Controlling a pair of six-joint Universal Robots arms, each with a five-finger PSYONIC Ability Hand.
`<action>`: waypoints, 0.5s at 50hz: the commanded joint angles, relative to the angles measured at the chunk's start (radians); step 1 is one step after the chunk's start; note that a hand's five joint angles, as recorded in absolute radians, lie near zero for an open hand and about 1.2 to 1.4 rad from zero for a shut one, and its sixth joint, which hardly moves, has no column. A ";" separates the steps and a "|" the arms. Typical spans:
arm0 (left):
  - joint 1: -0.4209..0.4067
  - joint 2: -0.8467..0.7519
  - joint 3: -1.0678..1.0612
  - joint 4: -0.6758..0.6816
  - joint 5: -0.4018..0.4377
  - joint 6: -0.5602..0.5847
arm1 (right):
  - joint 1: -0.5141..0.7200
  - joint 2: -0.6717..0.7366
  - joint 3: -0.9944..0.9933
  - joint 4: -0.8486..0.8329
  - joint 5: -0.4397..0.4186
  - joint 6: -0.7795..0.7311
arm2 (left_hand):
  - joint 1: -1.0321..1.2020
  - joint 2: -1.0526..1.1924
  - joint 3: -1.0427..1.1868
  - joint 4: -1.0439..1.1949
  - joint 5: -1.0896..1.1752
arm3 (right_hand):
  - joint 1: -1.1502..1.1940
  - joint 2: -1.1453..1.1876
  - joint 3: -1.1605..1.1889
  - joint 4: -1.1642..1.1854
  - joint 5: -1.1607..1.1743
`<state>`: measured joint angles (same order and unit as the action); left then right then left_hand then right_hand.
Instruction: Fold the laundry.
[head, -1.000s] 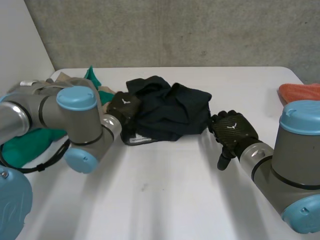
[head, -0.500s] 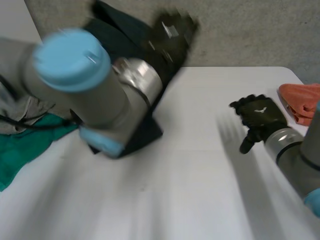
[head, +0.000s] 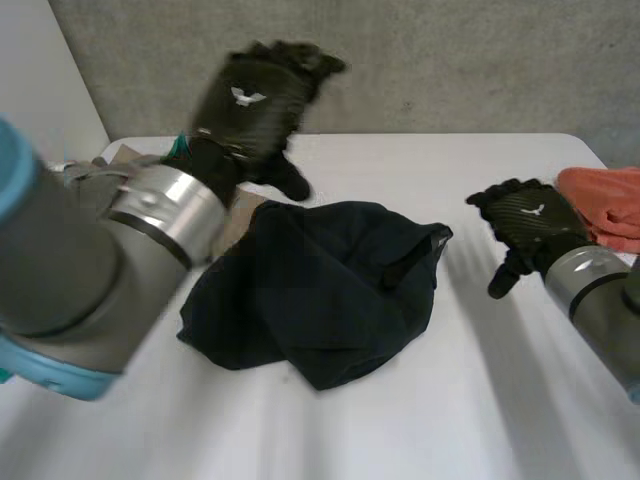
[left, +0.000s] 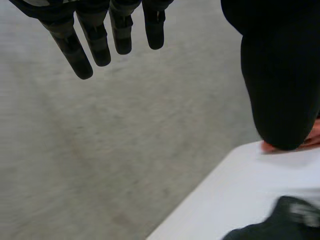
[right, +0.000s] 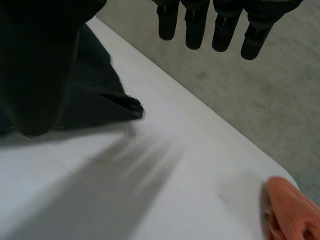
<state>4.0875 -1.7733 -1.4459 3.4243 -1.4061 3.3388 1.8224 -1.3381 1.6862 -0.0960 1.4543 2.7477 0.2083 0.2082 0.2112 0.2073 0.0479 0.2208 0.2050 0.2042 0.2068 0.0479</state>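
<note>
A black garment (head: 320, 290) lies in a loose crumpled heap in the middle of the white table (head: 460, 400). My left hand (head: 250, 100) is raised high above the garment's back left part, open, fingers (left: 97, 42) straight and holding nothing. A bit of the garment (left: 285, 222) shows far below that hand. My right hand (head: 527, 222) hovers open just right of the garment, apart from it, its fingers (right: 220, 25) straight. A pointed corner of the garment (right: 107, 102) lies beside the right thumb.
An orange cloth (head: 605, 200) lies at the table's right edge, close behind my right hand, and shows again as the orange cloth (right: 290, 210). Green and grey-tan laundry (head: 120, 165) is piled at the back left. A grey wall (head: 450, 60) stands behind the table.
My left hand swung the black garment up off the table and let go; the garment dropped into the middle, more spread out. My right hand drew back to the right.
</note>
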 joint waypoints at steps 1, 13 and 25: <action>0.221 0.032 -0.099 -0.143 -0.011 0.004 | 0.190 -0.044 -0.036 0.178 0.015 0.016 | 0.134 0.134 0.131 0.135 0.120 | -0.046 -0.030 -0.030 -0.032 -0.048; 0.395 -0.168 -0.130 -0.296 0.068 0.071 | 0.480 0.066 -0.155 0.274 0.204 0.349 | 0.155 0.155 0.152 0.156 0.141 | -0.046 -0.030 -0.030 -0.032 -0.048; 0.337 -0.343 -0.064 -0.313 0.038 0.096 | 0.571 0.293 -0.252 0.176 0.429 0.386 | 0.706 0.706 0.703 0.707 0.692 | 0.223 0.239 0.239 0.237 0.221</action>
<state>4.4505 -2.0611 -1.5378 3.1131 -1.3183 3.4220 2.3846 -1.1157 1.4589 0.1534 1.8133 3.1625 0.6167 0.5857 0.5859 0.5893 0.4141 0.2515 0.2452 0.2434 0.2445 0.0754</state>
